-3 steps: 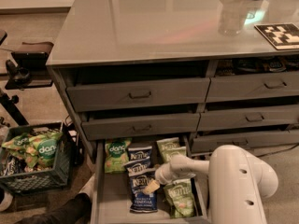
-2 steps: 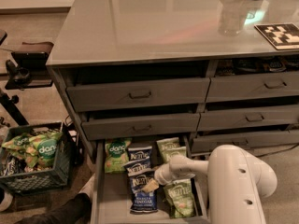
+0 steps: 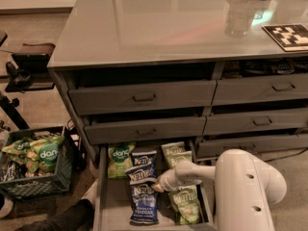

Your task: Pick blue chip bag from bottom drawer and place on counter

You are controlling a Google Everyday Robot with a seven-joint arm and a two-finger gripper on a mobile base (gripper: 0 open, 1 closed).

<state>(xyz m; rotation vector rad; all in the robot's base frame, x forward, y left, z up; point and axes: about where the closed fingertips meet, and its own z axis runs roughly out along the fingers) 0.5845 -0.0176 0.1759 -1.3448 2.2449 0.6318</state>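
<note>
The bottom drawer (image 3: 112,203) is pulled open at the foot of the cabinet. Three dark-blue Kettle chip bags lie in a row down its middle: one at the back (image 3: 145,158), one in the middle (image 3: 138,174) and one at the front (image 3: 143,203) with white "vinegar" lettering. My white arm reaches in from the right. My gripper (image 3: 157,186) is low in the drawer, at the right edge of the middle blue chip bag and just above the front one. The glossy grey counter (image 3: 159,23) spans the cabinet top.
A green "dang" bag (image 3: 120,159) lies at the drawer's back left. Pale green Kettle bags (image 3: 185,203) lie along its right side. A dark crate (image 3: 41,177) of green bags stands on the floor at left. A clear container (image 3: 239,14) and a checkered tag (image 3: 289,35) sit on the counter's right.
</note>
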